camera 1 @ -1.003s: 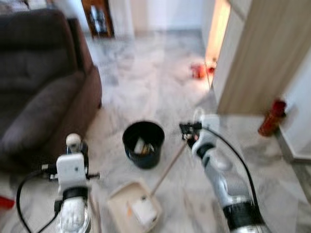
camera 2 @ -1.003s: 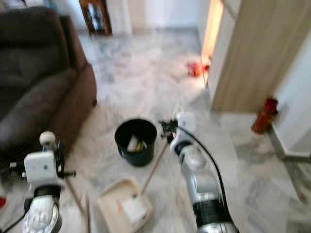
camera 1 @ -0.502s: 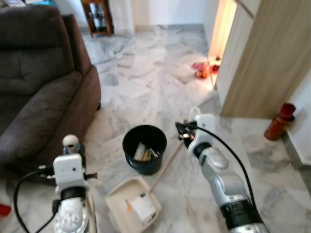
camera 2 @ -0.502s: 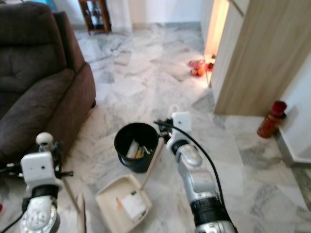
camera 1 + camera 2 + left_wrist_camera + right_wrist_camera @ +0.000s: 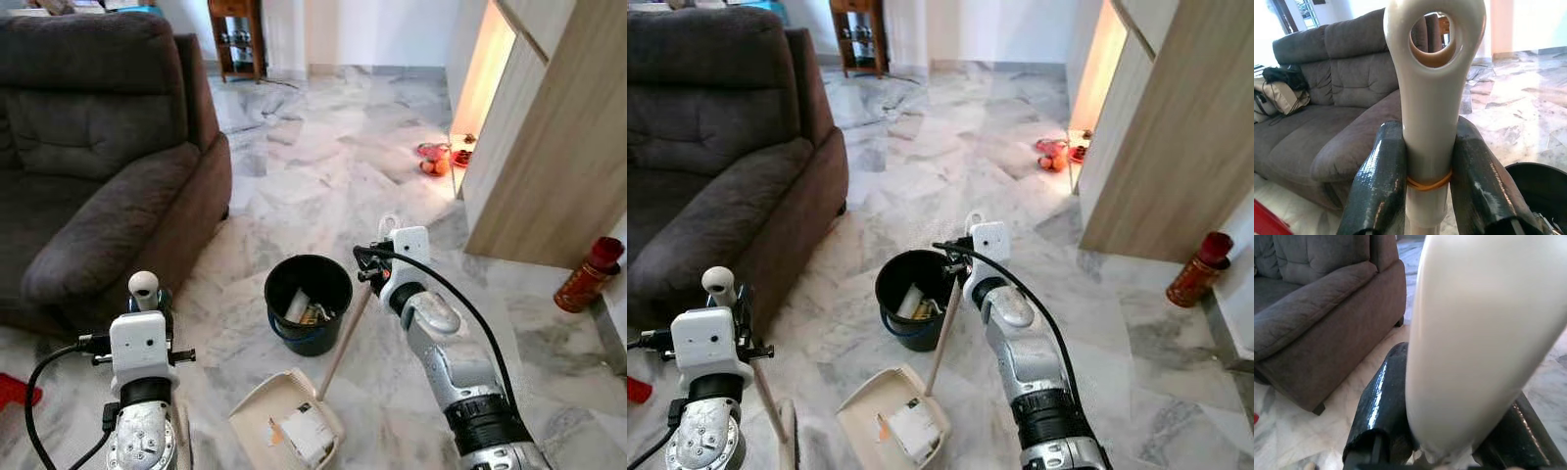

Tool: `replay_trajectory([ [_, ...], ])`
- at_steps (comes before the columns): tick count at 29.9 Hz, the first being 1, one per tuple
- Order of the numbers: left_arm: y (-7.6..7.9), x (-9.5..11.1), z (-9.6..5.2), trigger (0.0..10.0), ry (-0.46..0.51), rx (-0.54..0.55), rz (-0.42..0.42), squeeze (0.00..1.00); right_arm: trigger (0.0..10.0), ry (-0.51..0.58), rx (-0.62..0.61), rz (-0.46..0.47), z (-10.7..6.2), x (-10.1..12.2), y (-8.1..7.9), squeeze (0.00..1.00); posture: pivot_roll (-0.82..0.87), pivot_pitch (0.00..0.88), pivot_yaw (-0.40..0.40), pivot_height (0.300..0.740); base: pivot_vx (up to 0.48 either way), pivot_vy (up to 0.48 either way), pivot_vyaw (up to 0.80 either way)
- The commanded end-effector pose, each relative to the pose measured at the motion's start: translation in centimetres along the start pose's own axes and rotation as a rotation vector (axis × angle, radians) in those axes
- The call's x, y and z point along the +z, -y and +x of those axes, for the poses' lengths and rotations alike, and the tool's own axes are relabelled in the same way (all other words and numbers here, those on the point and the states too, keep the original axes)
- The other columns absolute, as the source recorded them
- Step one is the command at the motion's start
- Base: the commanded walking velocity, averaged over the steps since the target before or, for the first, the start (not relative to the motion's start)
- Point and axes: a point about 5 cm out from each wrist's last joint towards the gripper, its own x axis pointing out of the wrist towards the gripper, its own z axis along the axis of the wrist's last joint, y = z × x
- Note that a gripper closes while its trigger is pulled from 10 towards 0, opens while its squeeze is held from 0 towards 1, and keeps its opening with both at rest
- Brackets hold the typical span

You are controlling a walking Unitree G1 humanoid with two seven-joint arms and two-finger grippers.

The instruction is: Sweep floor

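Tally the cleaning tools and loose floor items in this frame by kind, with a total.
Black bin: 1
Dustpan: 1
Broom handle: 1
Red bottle: 1
Total: at least 6, with the red items by the cabinet and the red object at the left

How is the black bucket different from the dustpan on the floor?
The black bucket is round, deep and dark; the dustpan is flat, shallow and cream. The bucket stands alone on the marble, while the dustpan has a long handle held by the right gripper. The bucket sits farther from the robot, the dustpan nearer. Both hold rubbish.
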Motion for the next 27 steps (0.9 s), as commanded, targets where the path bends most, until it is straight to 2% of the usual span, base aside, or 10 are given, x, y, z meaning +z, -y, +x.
replay_trajectory([
  [1, -0.2, 0.2, 0.0, 10.0, 0.03, -0.004, 0.028, 0.0, 10.0, 0.018, -0.005, 0.005, 0.2, 1.5, 0.0, 0.0, -0.15, 0.059, 0.054, 0.74, 0.0, 0.0, 0.0],
  [7, -0.1, 0.1, 0.0, 10.0, 0.028, -0.007, 0.032, 0.0, 10.0, -0.015, 0.006, 0.019, 0.3, 2.6, -0.1, 0.0, -0.15, 0.058, 0.054, 0.74, 0.0, 0.0, 0.0],
  [11, -0.1, 0.1, 0.0, 10.0, 0.028, -0.007, 0.032, 0.0, 10.0, -0.008, 0.043, 0.026, 0.4, 4.7, -0.2, 0.0, -0.15, 0.061, 0.053, 0.74, 0.0, 0.0, 0.0],
  [15, 0.0, 0.0, 0.0, 10.0, 0.027, -0.008, 0.032, 0.0, 10.0, -0.015, 0.065, 0.032, 0.3, 5.4, -0.2, 0.0, -0.16, 0.063, 0.053, 0.74, 0.0, 0.0, 0.0],
  [18, 0.0, 0.0, 0.0, 10.0, 0.026, -0.007, 0.03, 0.0, 10.0, -0.011, 0.076, 0.082, 0.2, 5.8, -0.4, 0.0, -0.16, 0.063, 0.053, 0.74, 0.0, 0.0, 0.0],
  [27, 0.0, 0.0, -0.1, 10.0, 0.025, -0.007, 0.029, 0.0, 10.0, 0.022, 0.099, 0.137, 0.1, 6.9, -1.1, 0.0, -0.15, 0.066, 0.053, 0.74, 0.0, 0.0, 0.0],
])
